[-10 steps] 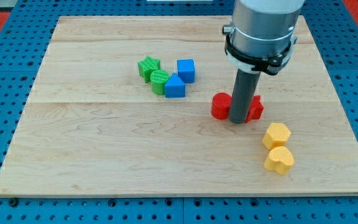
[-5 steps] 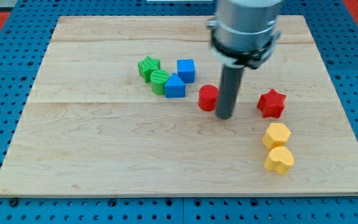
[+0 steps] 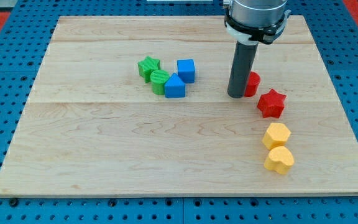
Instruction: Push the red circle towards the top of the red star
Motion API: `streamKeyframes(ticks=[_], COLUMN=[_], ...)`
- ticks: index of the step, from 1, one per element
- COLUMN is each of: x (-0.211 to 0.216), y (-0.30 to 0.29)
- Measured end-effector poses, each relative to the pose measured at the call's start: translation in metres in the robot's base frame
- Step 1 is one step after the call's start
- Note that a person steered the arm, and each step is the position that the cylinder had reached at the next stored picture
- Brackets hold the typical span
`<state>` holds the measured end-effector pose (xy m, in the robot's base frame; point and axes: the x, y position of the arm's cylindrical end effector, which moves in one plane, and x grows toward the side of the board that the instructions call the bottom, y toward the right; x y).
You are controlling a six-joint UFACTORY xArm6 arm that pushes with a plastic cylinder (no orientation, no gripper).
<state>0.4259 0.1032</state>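
The red circle lies right of the board's middle, partly hidden behind my rod. The red star lies just below and to the right of it, with a narrow gap between them. My tip rests on the board against the circle's left side. The rod rises from there to the arm at the view's top.
A green star, a green rounded block, a blue cube and a blue triangular block cluster at the upper left of centre. A yellow hexagon and a yellow heart lie below the red star.
The red circle has gone from left of my rod to its right, close above the red star. My tip has moved up and to the right. The star has not moved.
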Motion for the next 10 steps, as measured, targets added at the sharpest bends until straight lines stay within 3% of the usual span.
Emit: streamKeyframes(ticks=[5, 10], x=[0.020, 0.020], y=[-0.104, -0.146])
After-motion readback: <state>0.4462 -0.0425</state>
